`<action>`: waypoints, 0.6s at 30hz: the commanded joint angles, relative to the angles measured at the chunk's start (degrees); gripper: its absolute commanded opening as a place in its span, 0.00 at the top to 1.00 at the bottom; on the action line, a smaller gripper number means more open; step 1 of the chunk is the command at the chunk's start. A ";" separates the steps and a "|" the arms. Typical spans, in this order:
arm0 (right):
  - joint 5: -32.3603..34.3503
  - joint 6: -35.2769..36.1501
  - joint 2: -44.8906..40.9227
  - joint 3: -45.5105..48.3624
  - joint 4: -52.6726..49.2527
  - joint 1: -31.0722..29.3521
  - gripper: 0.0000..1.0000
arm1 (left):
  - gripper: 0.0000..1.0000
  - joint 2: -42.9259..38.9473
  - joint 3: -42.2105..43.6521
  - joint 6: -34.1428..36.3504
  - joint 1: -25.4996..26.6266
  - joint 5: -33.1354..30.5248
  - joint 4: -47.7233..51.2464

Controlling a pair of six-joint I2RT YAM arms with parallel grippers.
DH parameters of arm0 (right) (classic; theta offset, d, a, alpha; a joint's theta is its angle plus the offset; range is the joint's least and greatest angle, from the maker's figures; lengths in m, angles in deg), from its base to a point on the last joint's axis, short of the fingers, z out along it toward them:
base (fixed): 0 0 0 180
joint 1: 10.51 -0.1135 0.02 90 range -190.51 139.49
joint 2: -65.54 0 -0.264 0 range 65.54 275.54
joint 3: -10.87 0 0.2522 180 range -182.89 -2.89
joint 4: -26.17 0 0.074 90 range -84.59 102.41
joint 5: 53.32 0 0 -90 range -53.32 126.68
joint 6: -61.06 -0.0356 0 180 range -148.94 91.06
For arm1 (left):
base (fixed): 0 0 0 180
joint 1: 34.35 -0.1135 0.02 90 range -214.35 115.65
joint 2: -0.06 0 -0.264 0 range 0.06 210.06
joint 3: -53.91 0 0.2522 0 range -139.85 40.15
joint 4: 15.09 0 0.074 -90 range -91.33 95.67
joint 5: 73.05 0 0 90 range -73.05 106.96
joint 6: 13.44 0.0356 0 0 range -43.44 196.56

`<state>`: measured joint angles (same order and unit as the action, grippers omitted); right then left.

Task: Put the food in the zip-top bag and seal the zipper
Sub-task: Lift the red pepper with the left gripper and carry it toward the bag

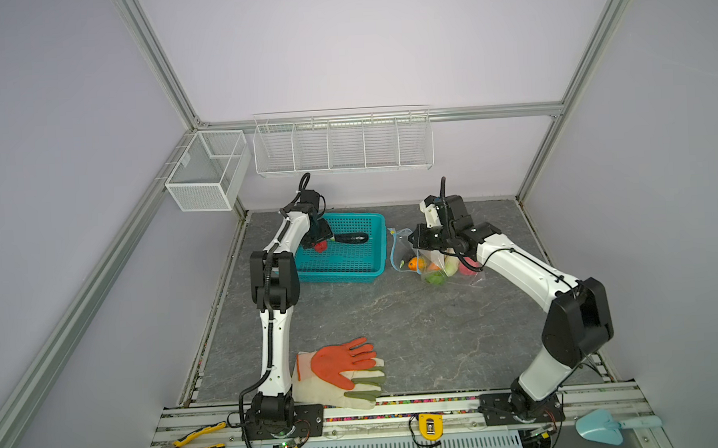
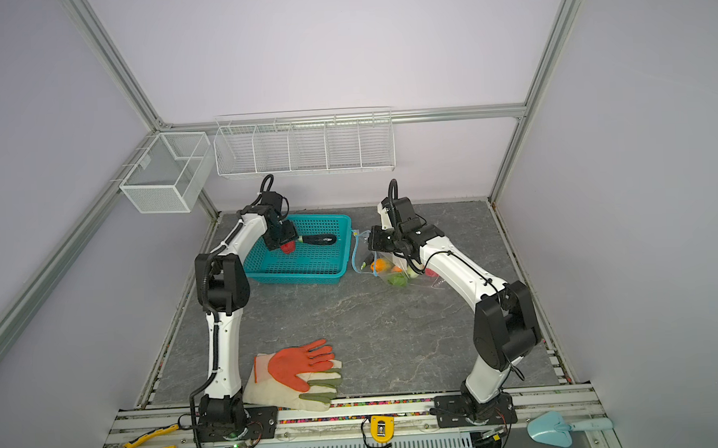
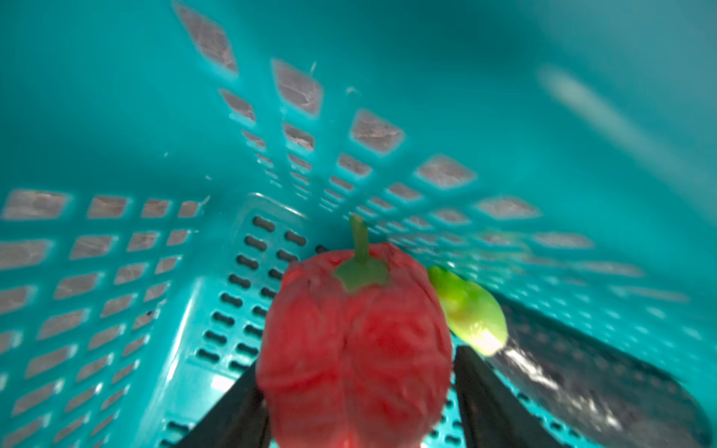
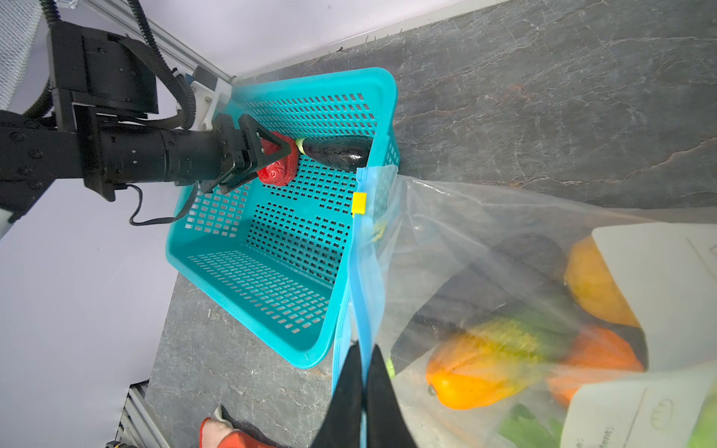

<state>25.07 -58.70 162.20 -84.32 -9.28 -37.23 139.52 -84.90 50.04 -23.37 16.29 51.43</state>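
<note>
While jaws flank it, pepper (image 3: 355, 341) sits.

Counted on the tabletop (image 1: 394, 315): one teal basket (image 1: 339, 276), one zip-top bag (image 1: 401, 251), two work gloves (image 1: 347, 367). Two food pieces outside the bag: one red pepper (image 1: 320, 246), one dark eggplant (image 1: 351, 238).

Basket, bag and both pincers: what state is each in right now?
Left pincer: closed around the red pepper, inside the basket.
Right pincer: shut, pinching the zipper.
Zip-top bag: mouth open, several food pieces inside.
Eggplant: lying loose in the basket.
Gloves: stacked flat on the table, untouched.
</note>
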 commanded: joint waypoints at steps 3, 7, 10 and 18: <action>0.50 0.93 0.02 -1.27 -0.71 0.08 0.93 | 0.37 1.12 -1.87 -0.26 -0.10 -0.81 1.37; 0.50 0.86 0.02 -1.50 -0.80 0.13 0.93 | 0.43 0.14 -0.63 -0.46 -0.11 -0.73 1.35; 0.45 0.84 0.02 -1.60 -0.77 0.09 0.93 | 0.47 -1.89 1.78 -0.52 -0.11 -0.84 0.53; 0.54 0.94 0.19 -1.85 -0.79 0.11 0.93 | 0.52 -10.25 11.78 -1.14 0.00 0.38 -2.98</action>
<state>25.09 -58.68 162.20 -84.71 -9.59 -37.23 133.64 -75.55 49.95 -23.37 15.94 49.66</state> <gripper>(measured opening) 0.072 0.538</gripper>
